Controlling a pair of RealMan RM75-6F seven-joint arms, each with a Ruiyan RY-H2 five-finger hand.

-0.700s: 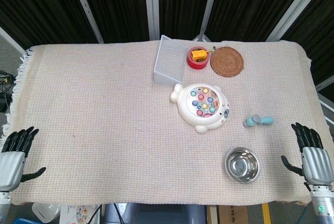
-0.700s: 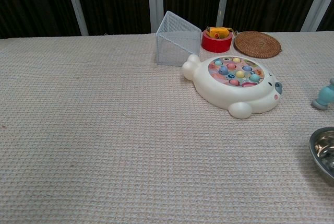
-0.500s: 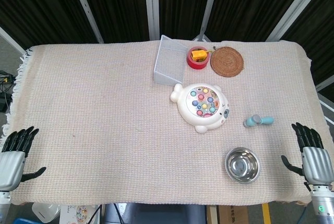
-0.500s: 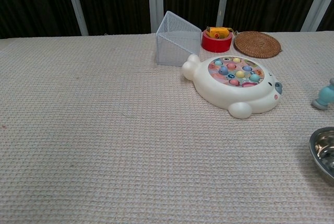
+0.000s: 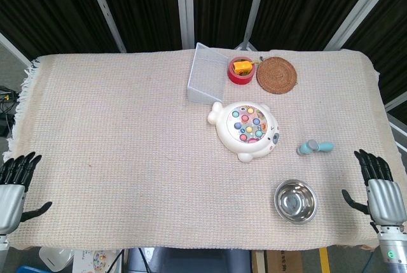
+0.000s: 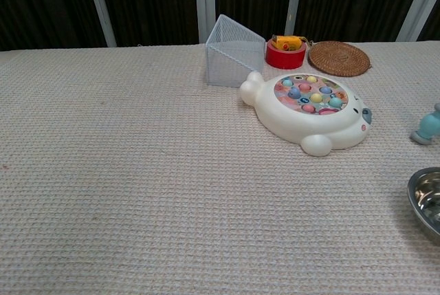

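My left hand [image 5: 13,190] lies at the near left corner of the table, fingers spread, holding nothing. My right hand [image 5: 381,193] lies at the near right corner, fingers spread and empty. Nearest to it are a steel bowl [image 5: 295,201] [image 6: 427,199] and a small pale blue toy [image 5: 315,147] [image 6: 429,126]. A white seal-shaped toy [image 5: 247,130] [image 6: 307,111] with coloured buttons sits right of centre. Neither hand shows in the chest view.
A beige woven cloth [image 5: 127,146] covers the table. At the back stand a wire mesh basket [image 5: 206,82] [image 6: 235,60], a red cup [image 5: 241,71] [image 6: 286,53] with a yellow object in it, and a round woven coaster [image 5: 276,74] [image 6: 339,58].
My left hand has risen a little. The right hand and all objects have stayed put.
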